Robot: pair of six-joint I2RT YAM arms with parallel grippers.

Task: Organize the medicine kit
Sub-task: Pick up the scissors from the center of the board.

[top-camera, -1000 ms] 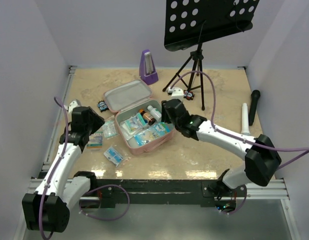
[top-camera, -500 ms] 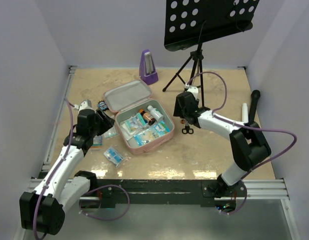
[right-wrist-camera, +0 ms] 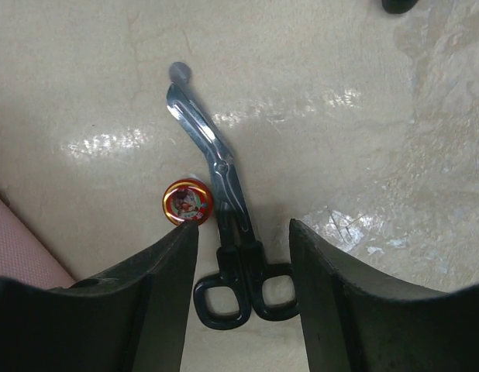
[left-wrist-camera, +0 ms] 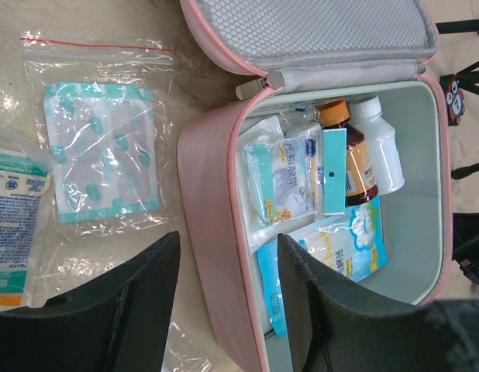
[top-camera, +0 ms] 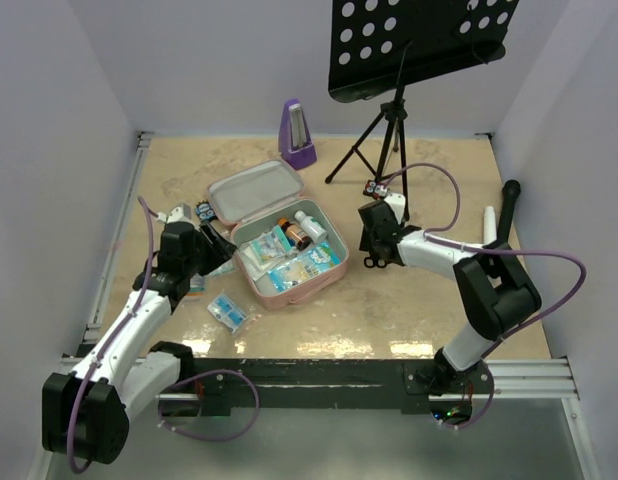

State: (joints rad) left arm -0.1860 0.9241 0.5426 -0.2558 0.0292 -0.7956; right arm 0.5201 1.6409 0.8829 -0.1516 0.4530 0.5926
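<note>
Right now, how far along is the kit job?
Done: bottles and packets lie inside the open medicine kit. In hand: nothing; right tool is open over the scissors, left tool open above the kit's wall. Left: scissors, red tin, bagged packets on the table.

medicine kit [top-camera: 257, 192] open, packets [top-camera: 291, 268] inside | left tool [top-camera: 216, 249] at its left wall | right tool [top-camera: 372, 252] just right of it
</note>
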